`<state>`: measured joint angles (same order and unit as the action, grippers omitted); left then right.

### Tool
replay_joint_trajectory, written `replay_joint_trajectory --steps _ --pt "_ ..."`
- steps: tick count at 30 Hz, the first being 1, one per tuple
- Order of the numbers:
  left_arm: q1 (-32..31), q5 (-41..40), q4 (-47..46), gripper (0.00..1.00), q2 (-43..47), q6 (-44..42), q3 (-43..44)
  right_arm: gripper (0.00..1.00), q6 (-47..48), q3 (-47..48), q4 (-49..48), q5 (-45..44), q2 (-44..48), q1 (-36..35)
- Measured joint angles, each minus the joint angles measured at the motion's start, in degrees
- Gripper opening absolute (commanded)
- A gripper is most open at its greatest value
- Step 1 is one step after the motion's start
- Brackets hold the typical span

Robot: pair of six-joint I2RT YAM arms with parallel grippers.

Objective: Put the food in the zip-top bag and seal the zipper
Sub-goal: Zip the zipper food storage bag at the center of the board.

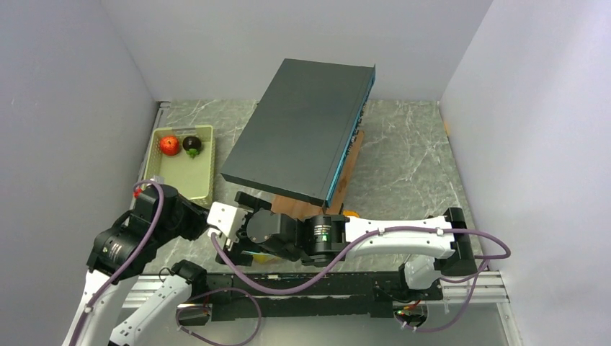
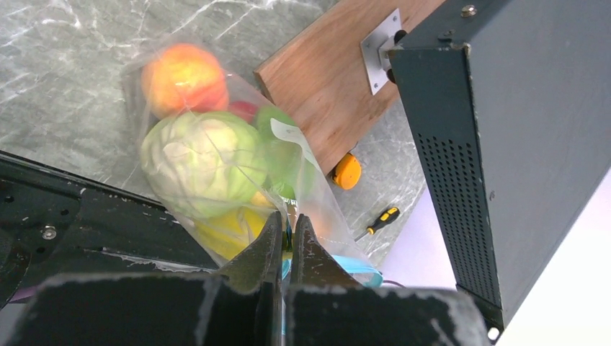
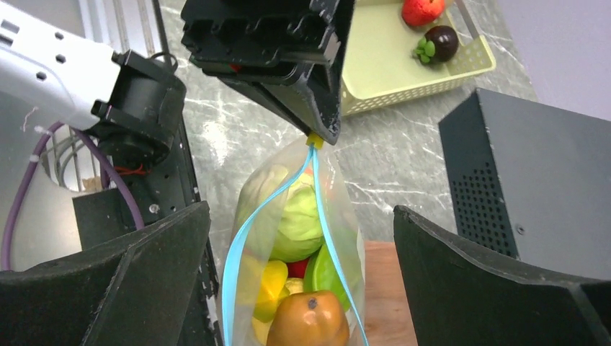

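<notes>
The zip-top bag [image 3: 288, 238] hangs between my arms, its mouth gaping, and it also shows in the left wrist view [image 2: 216, 166]. The teal zipper [image 3: 326, 231] runs in two separated lines. Inside is food: a green cabbage ball [image 2: 202, 162], a peach [image 2: 184, 76], a brown piece [image 3: 308, 321] and a yellow piece [image 3: 275, 285]. My left gripper [image 2: 288, 225] is shut on the bag's mouth end, at a small yellow tab [image 3: 315, 140]. My right gripper [image 3: 300, 209] is wide open, a finger on each side of the bag, not touching it. In the top view both grippers [image 1: 220, 216] [image 1: 248, 232] hide the bag.
A pale yellow-green basket [image 1: 189, 180] at the left holds a red apple [image 1: 168, 145] and a dark purple piece [image 1: 192, 145]. A big dark slab [image 1: 302, 130] leans on a wooden board [image 1: 317, 205]. An orange piece [image 2: 347, 171] and a screwdriver [image 2: 382, 220] lie beside the board.
</notes>
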<state>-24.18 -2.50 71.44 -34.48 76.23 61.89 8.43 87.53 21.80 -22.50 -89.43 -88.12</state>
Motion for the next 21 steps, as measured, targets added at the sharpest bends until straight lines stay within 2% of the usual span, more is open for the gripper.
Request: replay_joint_trajectory --steps 5,11,15,21 --pt "0.0 2.12 -1.11 0.0 1.75 0.46 -0.66 0.99 4.02 -3.87 -4.35 5.09 -0.11 1.11" --pt "0.0 4.2 -3.23 0.0 2.62 2.12 -3.06 0.97 6.47 -3.85 -8.61 5.73 -4.63 2.49" --pt "0.0 4.07 -2.93 0.0 4.5 2.71 -3.06 0.85 7.23 -3.82 -10.47 1.66 -8.72 2.82" --pt "0.0 2.62 -1.95 0.0 5.88 3.5 -3.06 0.52 7.41 -4.26 -11.06 -3.76 -10.29 2.91"
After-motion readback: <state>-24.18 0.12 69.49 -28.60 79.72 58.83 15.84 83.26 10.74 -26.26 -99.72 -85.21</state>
